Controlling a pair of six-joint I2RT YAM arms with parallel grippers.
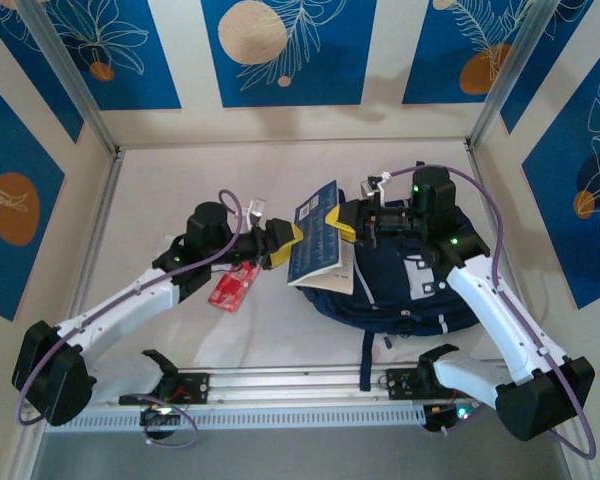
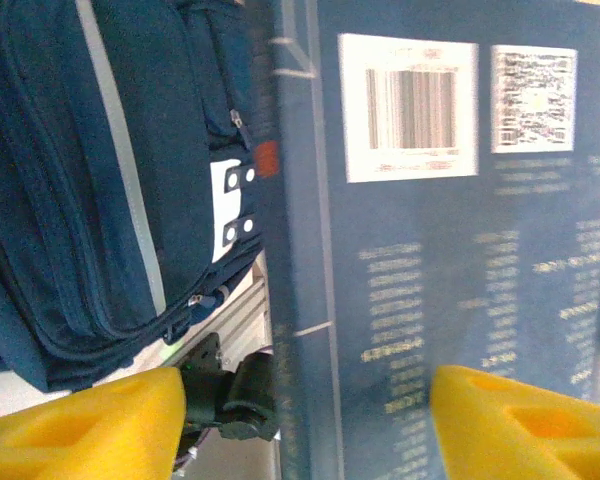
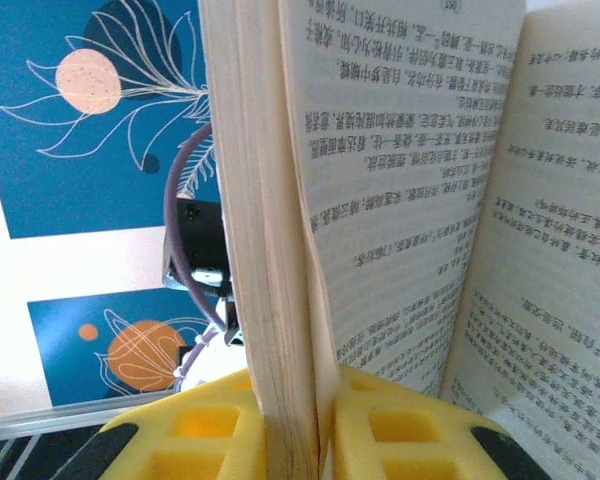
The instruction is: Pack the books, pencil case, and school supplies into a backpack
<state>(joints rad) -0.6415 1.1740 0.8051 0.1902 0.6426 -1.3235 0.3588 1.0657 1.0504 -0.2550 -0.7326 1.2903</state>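
1. The right claw [image 3: 298, 430] is clamped on the book [image 1: 315, 238]. In its wrist view the two yellow fingers [image 3: 185, 435] press against either side of a thick block of pages.
2. Past that grip the book has fanned open, and loose printed pages spread away to the right of the pinched block.
3. In the top view the book is held up off the counter [image 1: 180, 180], between the two claws. Its navy cover with small white print faces up and to the left, and its white page edges hang at the left edge of the backpack [image 1: 420, 290].
4. The left claw [image 1: 288, 243] is at the book's left side with its jaws apart.
5. In the left wrist view one yellow finger sits left of the book's edge. The other sits in front of the back cover, below the white barcode label. I cannot tell whether either finger touches the book.
6. The backpack lies on the counter right of centre, beneath the right arm. Its pale stripe and white patches face up, and one strap trails toward the near rail.
7. A red packet [image 1: 232, 287] lies flat on the counter under the left arm, left of the book and apart from the backpack.
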